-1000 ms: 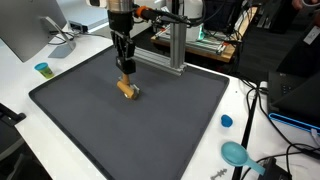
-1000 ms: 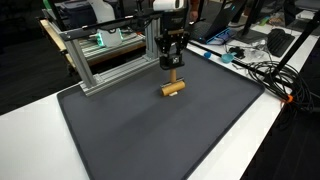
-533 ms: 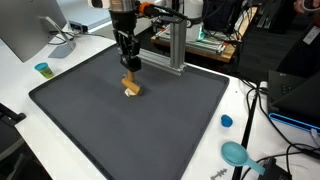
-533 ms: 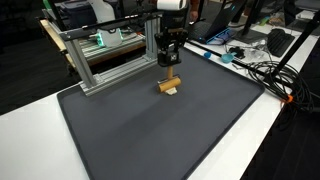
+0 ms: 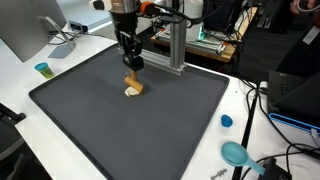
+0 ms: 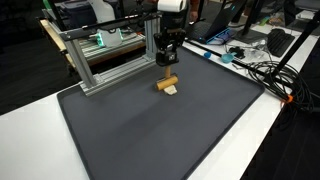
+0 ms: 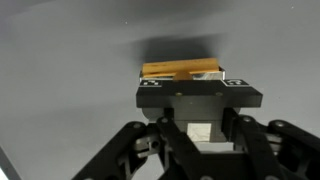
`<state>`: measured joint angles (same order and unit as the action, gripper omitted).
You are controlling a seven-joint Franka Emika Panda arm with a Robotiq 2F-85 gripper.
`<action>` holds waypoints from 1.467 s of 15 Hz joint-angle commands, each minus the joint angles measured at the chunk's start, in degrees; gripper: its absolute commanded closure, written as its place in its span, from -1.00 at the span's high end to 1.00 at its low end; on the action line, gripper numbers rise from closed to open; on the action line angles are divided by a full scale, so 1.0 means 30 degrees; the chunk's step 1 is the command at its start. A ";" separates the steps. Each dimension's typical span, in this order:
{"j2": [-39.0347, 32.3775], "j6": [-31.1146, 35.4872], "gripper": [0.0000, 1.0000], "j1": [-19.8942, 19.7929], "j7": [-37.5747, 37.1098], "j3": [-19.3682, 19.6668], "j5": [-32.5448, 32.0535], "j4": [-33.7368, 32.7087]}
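Observation:
My gripper (image 5: pixel 131 70) hangs straight down over the far middle of the dark grey mat (image 5: pixel 90 115). It is shut on a small wooden roller (image 5: pixel 133 88), which hangs tilted just above the mat. Both exterior views show this; the gripper (image 6: pixel 168 66) grips the roller (image 6: pixel 166 85) by its upper part. In the wrist view the roller's orange-brown side (image 7: pixel 180 70) shows past the gripper (image 7: pixel 197 128), and a pale square sits between the fingers.
An aluminium frame (image 5: pixel 175 45) stands at the mat's far edge, close behind the gripper; it also shows in an exterior view (image 6: pixel 100 60). A teal cup (image 5: pixel 42 69), a blue cap (image 5: pixel 226 121), a teal object (image 5: pixel 237 153) and cables (image 6: pixel 265 70) lie on the white table around the mat.
The gripper has moved a little toward the frame with the roller, and the roller has turned slightly in its grip.

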<state>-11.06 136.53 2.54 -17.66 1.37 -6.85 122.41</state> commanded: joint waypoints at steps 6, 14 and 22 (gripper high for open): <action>-0.0301 0.2228 -0.57 -0.0100 -0.0200 0.0070 0.0520 -0.0060; -0.0979 0.2657 -0.57 -0.0040 -0.0630 0.0350 0.0367 -0.0344; -0.0801 0.0578 -0.57 -0.0265 0.0292 0.0183 0.1059 -0.0174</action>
<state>-12.52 142.05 2.26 -18.53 1.94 -5.61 121.78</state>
